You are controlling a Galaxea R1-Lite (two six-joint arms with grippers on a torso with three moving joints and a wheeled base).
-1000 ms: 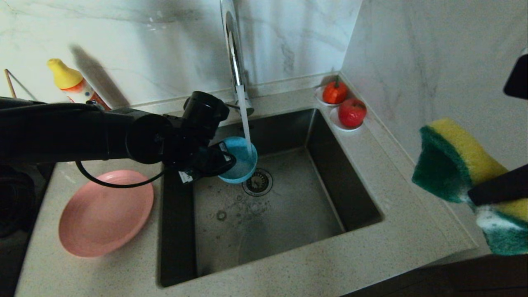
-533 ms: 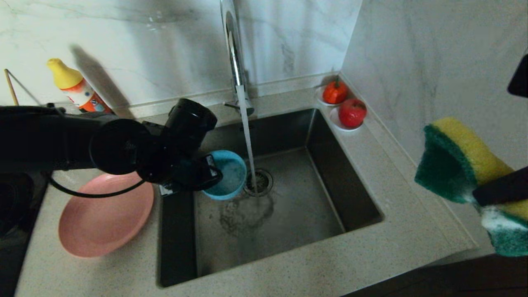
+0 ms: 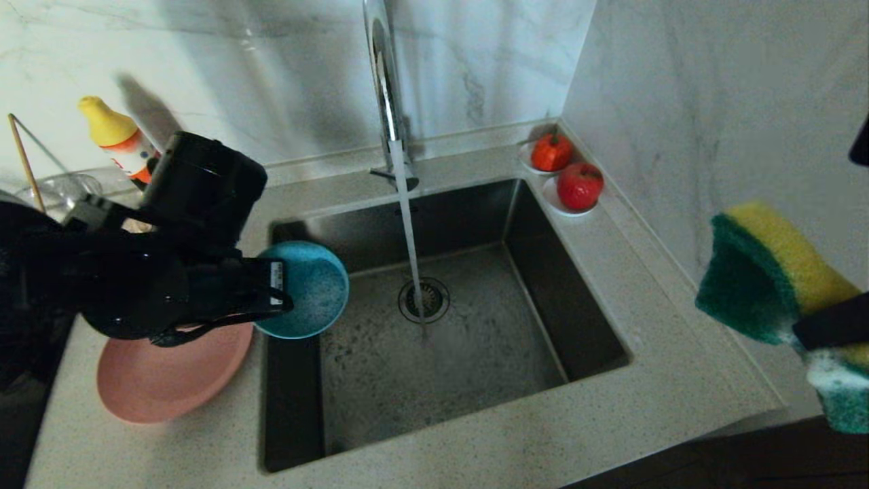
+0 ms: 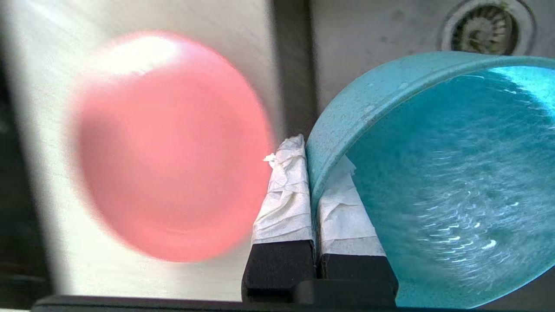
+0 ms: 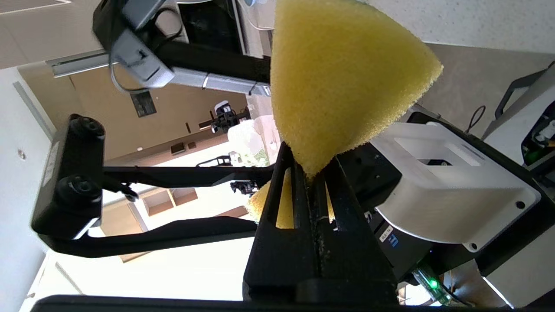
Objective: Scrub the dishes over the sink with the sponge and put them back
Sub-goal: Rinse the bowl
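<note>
Holding the teal bowl by its rim in my left gripper at the sink's left edge, near the pink plate; right gripper clamps the sponge, well off right. Plate looks untouched, bowl not yet back.

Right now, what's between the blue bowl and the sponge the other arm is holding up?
In the head view, the running water stream and the sink with its drain lie between the teal bowl and the sponge.

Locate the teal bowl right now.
In the head view, the teal bowl hangs tilted over the sink's left edge, rim pinched by the left end effector, just right of the pink plate.
</note>
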